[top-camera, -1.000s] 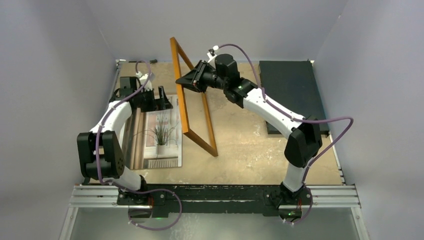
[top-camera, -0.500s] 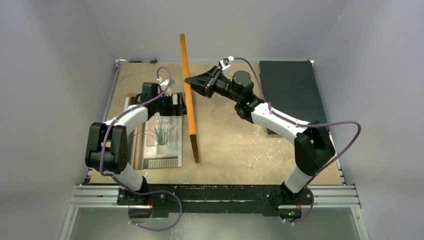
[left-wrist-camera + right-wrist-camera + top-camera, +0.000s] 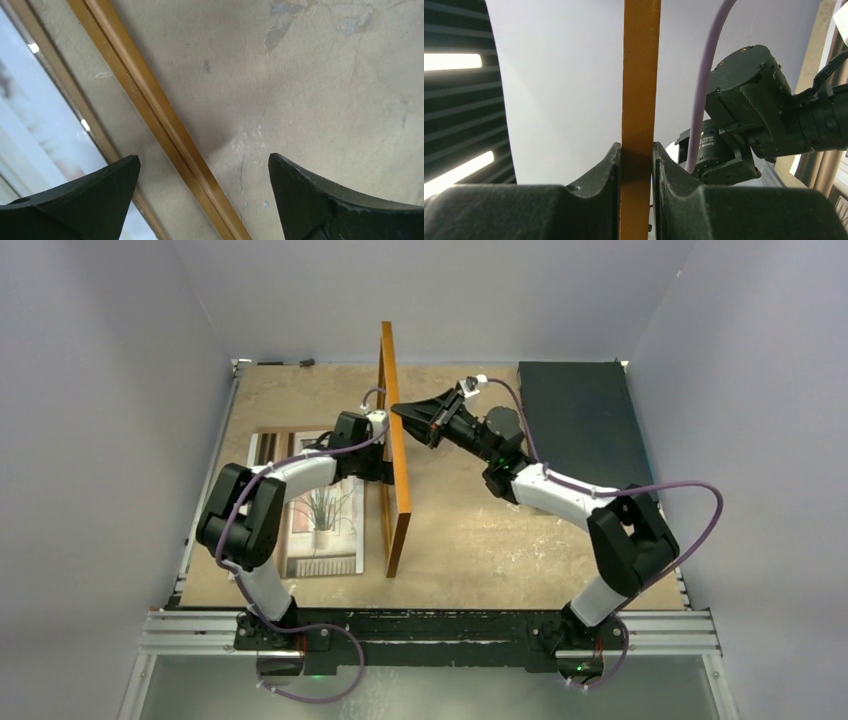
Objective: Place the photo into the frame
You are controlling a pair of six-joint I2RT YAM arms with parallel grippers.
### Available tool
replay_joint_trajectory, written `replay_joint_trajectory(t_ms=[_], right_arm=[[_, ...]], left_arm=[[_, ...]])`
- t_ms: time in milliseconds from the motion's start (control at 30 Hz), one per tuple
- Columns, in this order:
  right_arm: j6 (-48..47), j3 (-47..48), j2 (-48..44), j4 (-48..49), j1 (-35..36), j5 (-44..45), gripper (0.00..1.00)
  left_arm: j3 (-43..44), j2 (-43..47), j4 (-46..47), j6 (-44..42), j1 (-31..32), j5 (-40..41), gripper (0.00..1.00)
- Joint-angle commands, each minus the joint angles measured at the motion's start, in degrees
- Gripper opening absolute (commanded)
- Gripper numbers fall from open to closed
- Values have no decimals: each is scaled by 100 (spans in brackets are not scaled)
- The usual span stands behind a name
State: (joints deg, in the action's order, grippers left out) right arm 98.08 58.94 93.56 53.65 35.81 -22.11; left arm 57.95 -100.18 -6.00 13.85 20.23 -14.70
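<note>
The frame [image 3: 398, 490] stands upright on its long edge mid-table, thin orange-brown wood seen nearly edge-on. My right gripper [image 3: 402, 410] is shut on its upper rail; in the right wrist view the rail [image 3: 641, 75] runs straight up between the gripper's [image 3: 637, 162] closed fingers. My left gripper [image 3: 383, 470] is open right beside the frame's left face. In the left wrist view a frame rail [image 3: 165, 135] crosses diagonally between that gripper's [image 3: 202, 167] spread fingers without touching them. The photo [image 3: 322, 510], a pale plant print, lies flat on the table left of the frame, partly hidden by the left arm.
A dark rectangular slab [image 3: 580, 410] lies at the back right. Brown stripes show in the photo's print near its left edge. Grey walls close in the table on three sides. The left arm's wrist [image 3: 744, 115] shows close behind the frame in the right wrist view.
The right gripper has swung the frame from a tilt to upright and carried it right. The left arm has moved from over the photo to the frame's left side, still open.
</note>
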Motion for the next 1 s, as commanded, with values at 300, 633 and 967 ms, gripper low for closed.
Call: replay_joint_trajectory(t_ms=[300, 633, 967], right_arm=[[-461, -1135, -1086, -152, -1043, -907, 31], [-1345, -1294, -1466, -1588, -1512, -1351, 59], [-2777, -737, -1699, -3864, -2008, -1347, 70]], left_arm=[[385, -307, -119, -360, 243, 1075, 77], [367, -487, -220, -488, 256, 1067, 73], [361, -277, -301, -480, 254, 1143, 72]])
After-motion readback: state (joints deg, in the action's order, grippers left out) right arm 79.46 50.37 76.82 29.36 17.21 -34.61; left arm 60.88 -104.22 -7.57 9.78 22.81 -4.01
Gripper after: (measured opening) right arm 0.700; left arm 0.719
